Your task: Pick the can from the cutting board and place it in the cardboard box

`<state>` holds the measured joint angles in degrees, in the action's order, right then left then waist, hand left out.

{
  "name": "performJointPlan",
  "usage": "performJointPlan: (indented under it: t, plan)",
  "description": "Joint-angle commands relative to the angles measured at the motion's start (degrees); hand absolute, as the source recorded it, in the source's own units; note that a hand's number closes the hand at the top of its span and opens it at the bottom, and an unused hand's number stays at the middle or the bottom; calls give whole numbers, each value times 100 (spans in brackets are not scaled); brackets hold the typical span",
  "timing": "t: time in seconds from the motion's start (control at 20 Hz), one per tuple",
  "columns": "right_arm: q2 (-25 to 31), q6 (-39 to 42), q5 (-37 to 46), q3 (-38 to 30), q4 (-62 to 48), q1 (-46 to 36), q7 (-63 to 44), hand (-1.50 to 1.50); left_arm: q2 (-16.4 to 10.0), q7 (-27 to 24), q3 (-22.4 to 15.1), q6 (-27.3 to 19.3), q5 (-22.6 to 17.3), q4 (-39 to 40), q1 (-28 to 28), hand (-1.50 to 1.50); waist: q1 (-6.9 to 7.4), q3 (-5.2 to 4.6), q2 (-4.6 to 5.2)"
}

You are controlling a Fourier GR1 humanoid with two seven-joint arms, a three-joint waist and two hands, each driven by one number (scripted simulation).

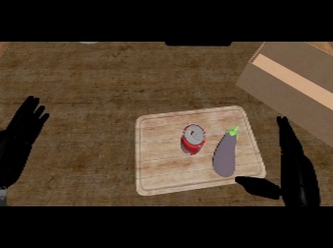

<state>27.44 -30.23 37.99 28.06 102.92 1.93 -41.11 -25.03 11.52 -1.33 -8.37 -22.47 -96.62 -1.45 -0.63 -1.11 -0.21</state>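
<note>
Extending beyond view, the cardboard box (298, 82) shows partly; left hand (13, 144) and right hand (298, 169) are released.

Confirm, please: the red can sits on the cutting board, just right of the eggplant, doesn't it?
Not quite. In the head view the red can sits on the cutting board, but just left of the eggplant.
</note>
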Motion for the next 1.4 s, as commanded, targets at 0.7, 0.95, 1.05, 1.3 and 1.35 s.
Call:
performJointPlan:
  t: [0.7, 0.95, 1.05, 1.3, 1.35]
  plan:
    - [-2305, 3585, 508, 33, -240, -2414, -4404, -150, -43, -134, 171, 393, -158, 355, 151, 0, 135, 75, 6]
    - [-2714, 3927, 770, -158, -396, -2409, -4409, -150, 98, -95, 27, 293, -44, 187, 46, 0, 83, 86, -18]
    - [-2724, 4020, 820, -30, -152, -2276, -4409, -150, 85, -183, 117, 272, -4, 281, 53, 0, 25, 86, -36]
    - [-2735, 3846, 767, -202, -647, -2708, -4411, -150, 223, -79, -53, 145, 163, 200, 78, 0, 131, 98, 1]
    - [-2736, 3969, 876, -119, -402, -2618, -4411, -150, 110, 33, 131, 229, 0, 183, 112, 0, 93, 99, -13]
